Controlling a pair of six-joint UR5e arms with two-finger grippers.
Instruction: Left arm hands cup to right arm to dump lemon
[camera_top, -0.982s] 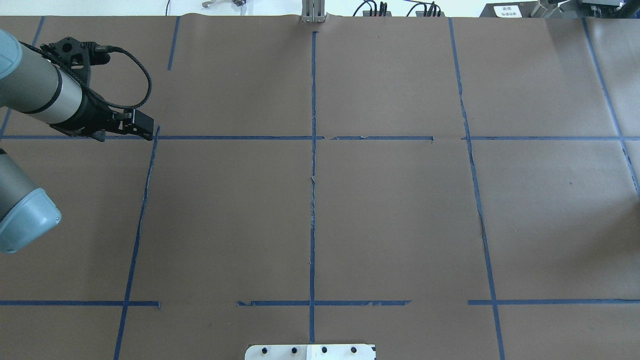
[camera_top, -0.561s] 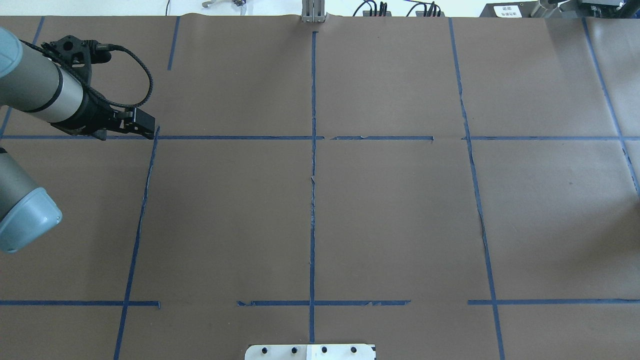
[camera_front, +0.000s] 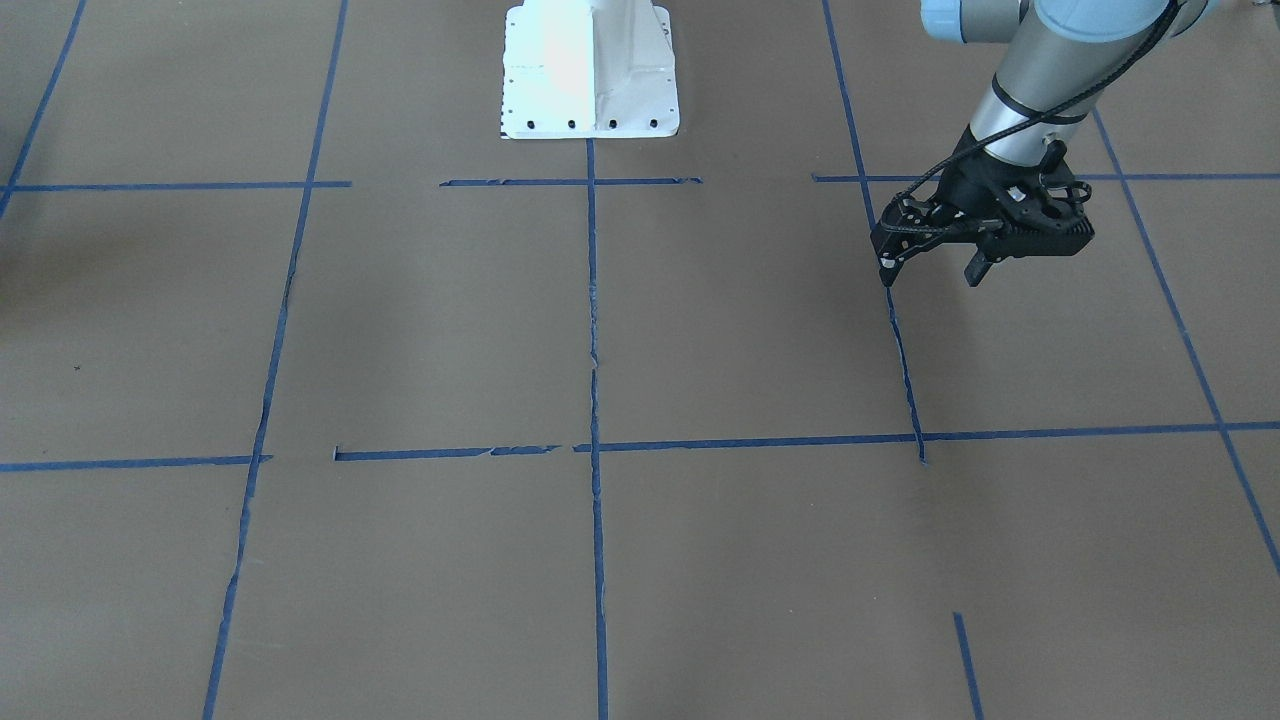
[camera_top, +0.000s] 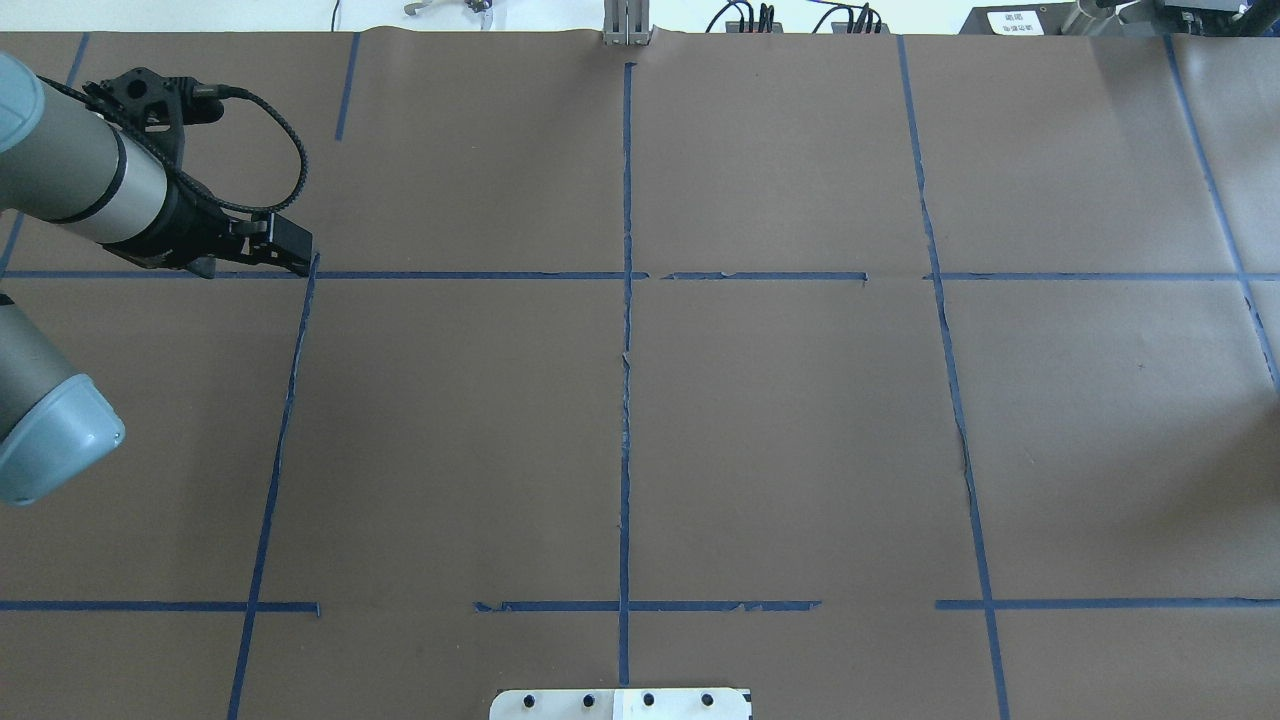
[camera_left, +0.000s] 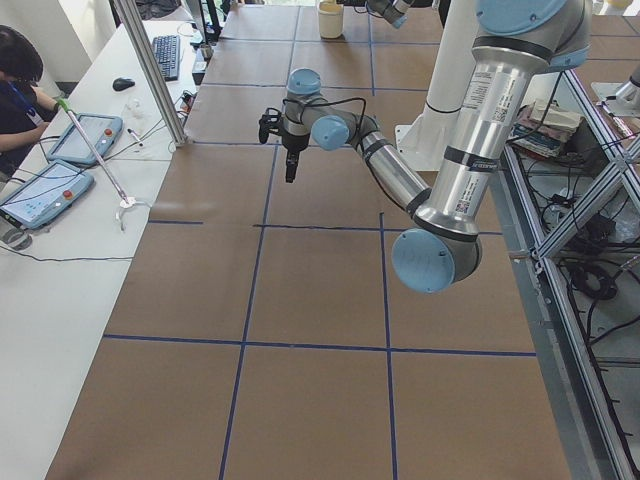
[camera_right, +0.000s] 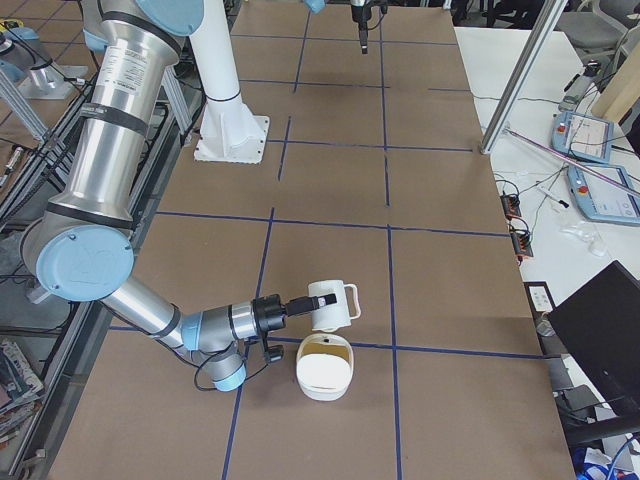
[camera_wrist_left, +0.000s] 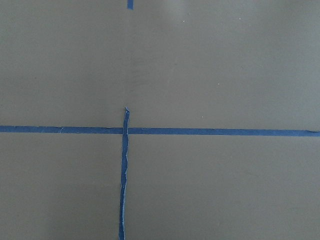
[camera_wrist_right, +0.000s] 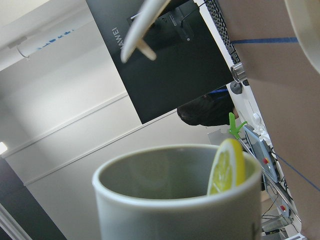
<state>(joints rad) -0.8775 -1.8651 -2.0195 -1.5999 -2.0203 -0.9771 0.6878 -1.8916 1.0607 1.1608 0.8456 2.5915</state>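
Nearest in the exterior right view, the cup (camera_right: 328, 302) is seen at the tip of the right gripper (camera_right: 297, 306). It is tilted, close by a white bowl (camera_right: 322, 382) on the table (camera_right: 450, 290). That gripper is clamped on it. A lemon (camera_wrist_right: 227, 167) slice is lodged against the cup's inner rim. Farther off, the left gripper (camera_front: 930, 268) is held over a blue tape (camera_front: 905, 360) line, its fingers (camera_front: 886, 270) spread and nothing between them.

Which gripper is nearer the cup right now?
Right. The right gripper is up against the cup; the left gripper hangs over the table at the far end.
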